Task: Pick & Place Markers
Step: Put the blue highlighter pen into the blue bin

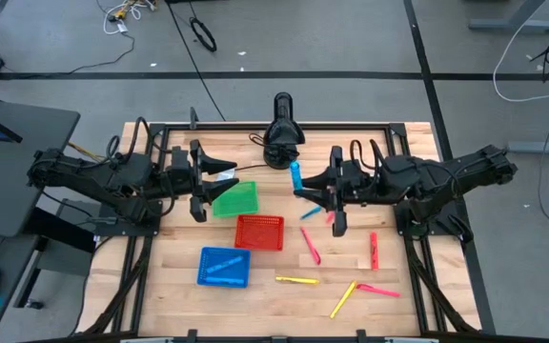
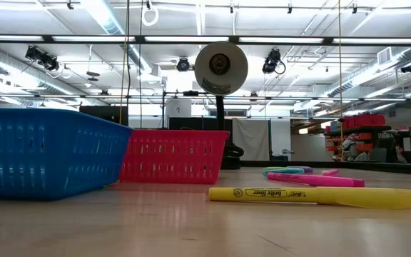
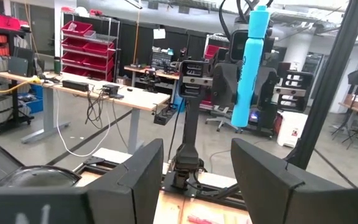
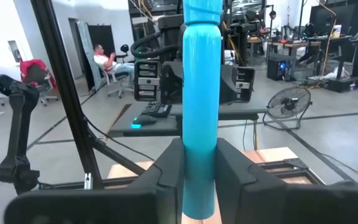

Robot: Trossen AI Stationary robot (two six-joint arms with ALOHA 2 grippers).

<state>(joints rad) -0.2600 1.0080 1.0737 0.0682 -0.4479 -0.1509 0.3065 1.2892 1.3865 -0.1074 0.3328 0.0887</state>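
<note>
Fingers of right gripper [image 4: 199,180] — clamped on blue marker [image 4: 201,93]

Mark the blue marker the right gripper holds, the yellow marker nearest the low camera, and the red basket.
blue marker [image 4: 201,93]: right wrist view, middle of its barrel above the fingers.
yellow marker [image 2: 312,195]: low view, mid-barrel.
red basket [image 1: 259,232]: high view, its mesh floor.

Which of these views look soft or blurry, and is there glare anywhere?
Low view: the blue basket and the near table are soft, while the yellow marker reads sharper, under bright ceiling strip lights. Right wrist view: the blue marker fills the middle, slightly blurred. Left wrist view: its own fingers are blurred. High view: evenly lit, no strong glare.
</note>
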